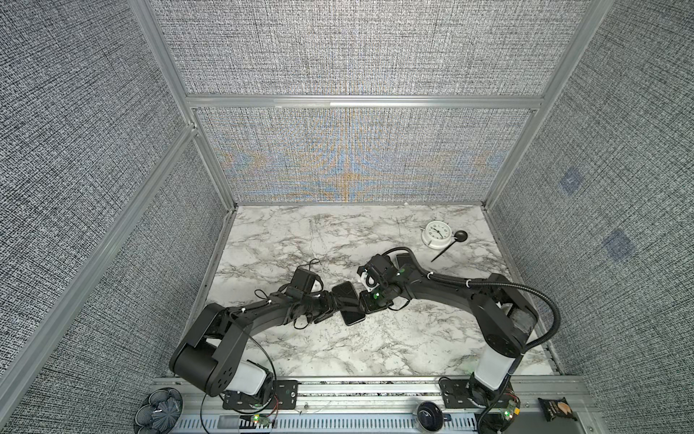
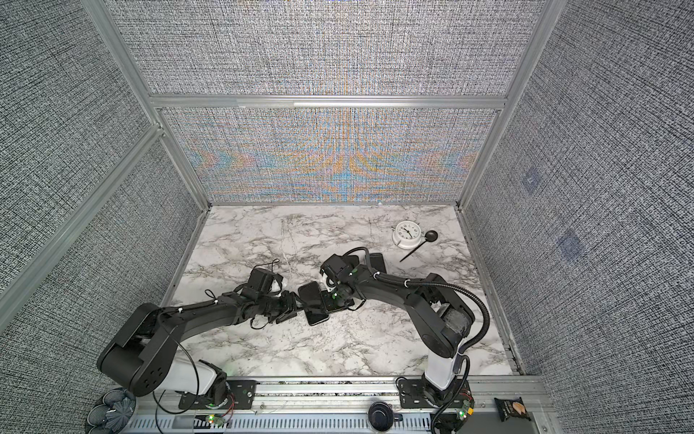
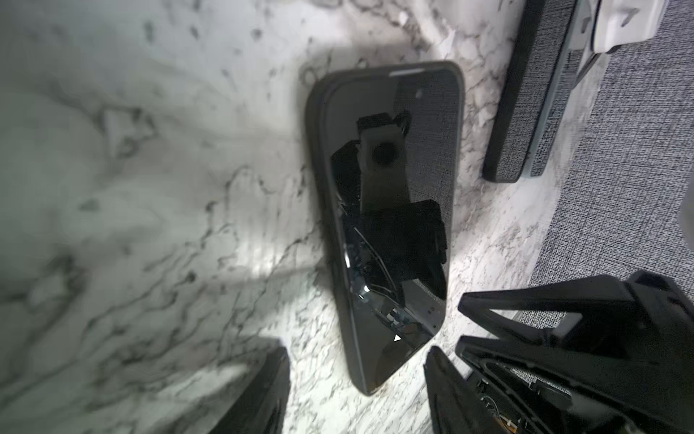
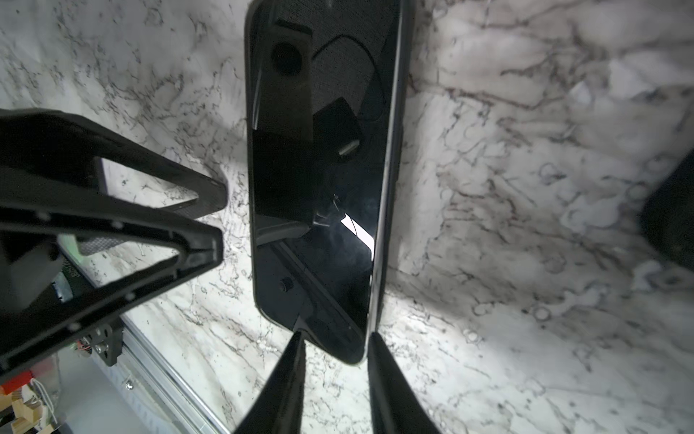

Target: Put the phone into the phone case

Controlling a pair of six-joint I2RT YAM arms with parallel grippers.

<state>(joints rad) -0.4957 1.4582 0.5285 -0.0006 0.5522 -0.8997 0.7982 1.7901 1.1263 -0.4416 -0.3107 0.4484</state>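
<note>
Screen up at mid-tabletop (image 1: 338,233), the phone (image 4: 319,169) lies with a matte rim along one side that looks like the case (image 3: 313,169). The right fingers (image 4: 289,375), nearly closed, straddle its near end, grip unclear. The left fingers (image 3: 263,390) stand half open, empty. Stiff, slick, breakable glass: best held by the long edges.

A white alarm clock (image 1: 436,235) is found on the marble tabletop (image 1: 300,233), toward the far right, with a black ladle (image 1: 447,248) laid just beside it. A snack packet (image 1: 557,409) is noted on the front rail.
</note>
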